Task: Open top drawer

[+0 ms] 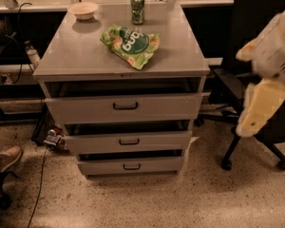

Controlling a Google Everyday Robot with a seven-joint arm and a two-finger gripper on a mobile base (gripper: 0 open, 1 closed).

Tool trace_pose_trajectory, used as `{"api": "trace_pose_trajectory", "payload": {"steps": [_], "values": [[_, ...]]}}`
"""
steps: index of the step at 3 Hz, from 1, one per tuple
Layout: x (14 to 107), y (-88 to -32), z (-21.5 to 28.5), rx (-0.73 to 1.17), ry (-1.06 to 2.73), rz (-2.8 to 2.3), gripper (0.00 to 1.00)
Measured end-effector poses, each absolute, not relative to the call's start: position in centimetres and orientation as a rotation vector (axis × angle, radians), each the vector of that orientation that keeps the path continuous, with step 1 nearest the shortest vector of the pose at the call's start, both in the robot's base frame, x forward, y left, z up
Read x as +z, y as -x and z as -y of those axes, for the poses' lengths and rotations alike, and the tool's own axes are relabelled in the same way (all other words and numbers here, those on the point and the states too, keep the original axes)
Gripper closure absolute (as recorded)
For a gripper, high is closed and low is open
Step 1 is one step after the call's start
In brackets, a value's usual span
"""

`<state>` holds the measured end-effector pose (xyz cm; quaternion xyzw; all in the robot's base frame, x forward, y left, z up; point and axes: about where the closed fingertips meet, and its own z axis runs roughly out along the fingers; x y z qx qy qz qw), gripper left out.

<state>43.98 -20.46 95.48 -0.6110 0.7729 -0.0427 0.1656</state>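
Note:
The grey metal cabinet (pixel 85 56) has three drawers, all standing partly pulled out. The top drawer (pixel 76 110) is the widest, with a tall flat front and a dark centre pull (pixel 125 106); a dark gap shows above its front. My gripper (pixel 260 109) is a blurred white and yellow shape at the right edge. It hangs in the air to the right of the cabinet, at about the top drawer's height and apart from it, in front of the black chair.
A green snack bag (pixel 132 44), a green can (pixel 137 8) and a small bowl (pixel 83 10) sit on the cabinet top. A black office chair (pixel 256 37) stands at the right. Cables and a shoe (pixel 8 158) lie on the floor at the left.

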Motion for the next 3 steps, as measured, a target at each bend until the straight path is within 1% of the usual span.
{"api": "trace_pose_trajectory", "payload": {"steps": [1, 2, 3], "values": [[89.1, -44.1, 17.2, -0.095, 1.766, -2.164, 0.0], [82.1, -44.5, 14.0, -0.017, 1.785, -2.14, 0.0], [81.5, -45.9, 13.0, -0.046, 1.745, -2.089, 0.0]]}}
